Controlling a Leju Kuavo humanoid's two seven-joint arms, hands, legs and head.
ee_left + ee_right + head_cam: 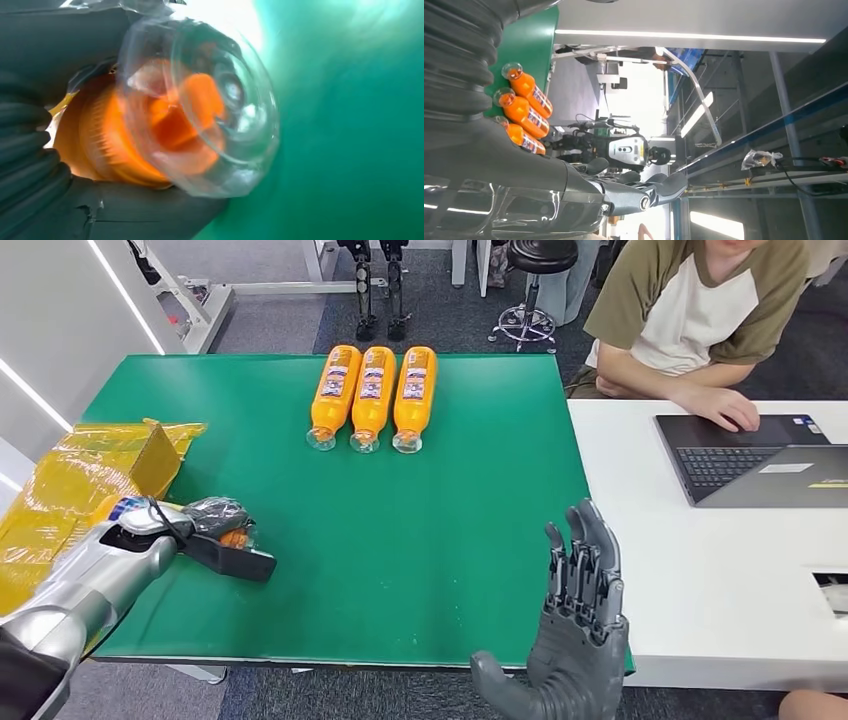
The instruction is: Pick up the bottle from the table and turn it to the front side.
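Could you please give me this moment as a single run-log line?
left hand: holds orange bottle over green table | right hand: open, raised, holding nothing | three bottles: lying side by side at far edge

Beyond the grey left hand (pixel 215 525) gripping an orange bottle (pixel 150 130) with a clear cap, three orange bottles (pixel 372 395) with multicoloured labels lie on the green table (pixel 450 520), yellow plastic wrap (pixel 70 480) beside it.

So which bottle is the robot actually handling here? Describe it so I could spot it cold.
Start at the green table and go to its near left corner, beside the yellow bag. The orange bottle is gripped in the left hand. The three other bottles lie side by side at the far edge.
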